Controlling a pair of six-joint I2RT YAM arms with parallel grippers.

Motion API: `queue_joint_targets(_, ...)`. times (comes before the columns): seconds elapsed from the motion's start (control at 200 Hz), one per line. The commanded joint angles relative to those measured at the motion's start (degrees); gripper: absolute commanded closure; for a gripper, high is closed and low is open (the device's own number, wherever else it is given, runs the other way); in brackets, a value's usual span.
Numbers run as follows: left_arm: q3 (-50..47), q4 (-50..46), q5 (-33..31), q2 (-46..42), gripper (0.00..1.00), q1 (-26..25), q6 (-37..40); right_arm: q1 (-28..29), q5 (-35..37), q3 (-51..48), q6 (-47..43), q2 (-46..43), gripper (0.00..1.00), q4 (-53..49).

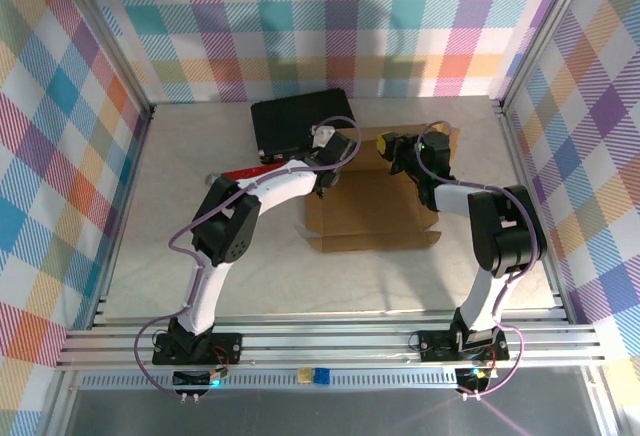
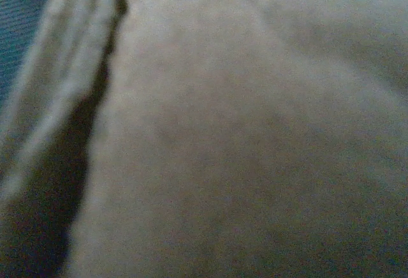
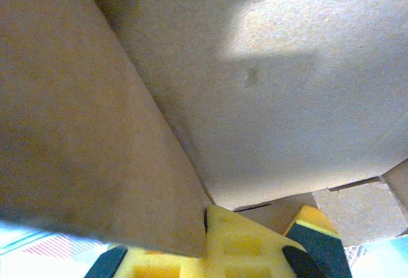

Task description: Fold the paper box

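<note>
Paper box (image 1: pixel 372 206): plain brown cardboard, creased and notched, laid open just in front of the black case (image 1: pixel 299 124), with flaps raised at the end nearer the case.
Left gripper (image 1: pixel 332 168): set at the box corner nearest the case; the jaws' state cannot be told.
Right gripper (image 1: pixel 396 149): jaws brought together; a raised flap's edge is touched by its yellow finger (image 3: pixel 242 246).

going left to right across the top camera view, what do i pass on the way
left arm's base → black case → paper box → right arm's elbow
</note>
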Motion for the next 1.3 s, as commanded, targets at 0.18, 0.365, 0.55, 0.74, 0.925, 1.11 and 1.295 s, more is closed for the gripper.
queue_joint_targets(0.18, -12.6, 7.9, 9.5, -6.6, 0.56, 5.1, 5.3, 0.6, -6.3, 1.2, -0.6, 1.0, 1.00, -3.6)
queue_joint_targets(0.365, -17.8, 13.1, 15.8, -9.7, 0.49, 7.6, 7.4, 0.4, -6.3, 2.1, -0.8, 1.3, 1.00, -4.5)
queue_joint_targets(0.55, -14.9, 11.6, 16.5, -6.4, 0.52, 8.7, 8.1, 0.4, -6.3, 2.3, -0.5, 1.4, 1.00, -4.8)
queue_joint_targets(0.74, -7.5, 4.9, 9.5, -1.7, 0.98, 8.7, 4.1, 0.4, -5.8, 2.1, -0.2, 0.9, 1.00, -5.6)
queue_joint_targets(0.925, -0.8, -5.4, 7.0, 0.8, 1.00, 8.6, 2.8, 0.2, -5.7, 2.8, -1.6, -0.1, 0.91, -9.7)
queue_joint_targets(1.11, 1.6, -12.7, 9.7, -2.1, 1.00, 9.0, 5.4, -1.2, -4.3, 5.1, -11.7, -6.3, 0.43, -20.9)
queue_joint_targets(1.295, 5.5, -24.4, 17.8, -3.2, 1.00, 10.5, 6.9, -2.9, -4.4, 13.7, -29.2, -13.4, 0.30, -40.7)
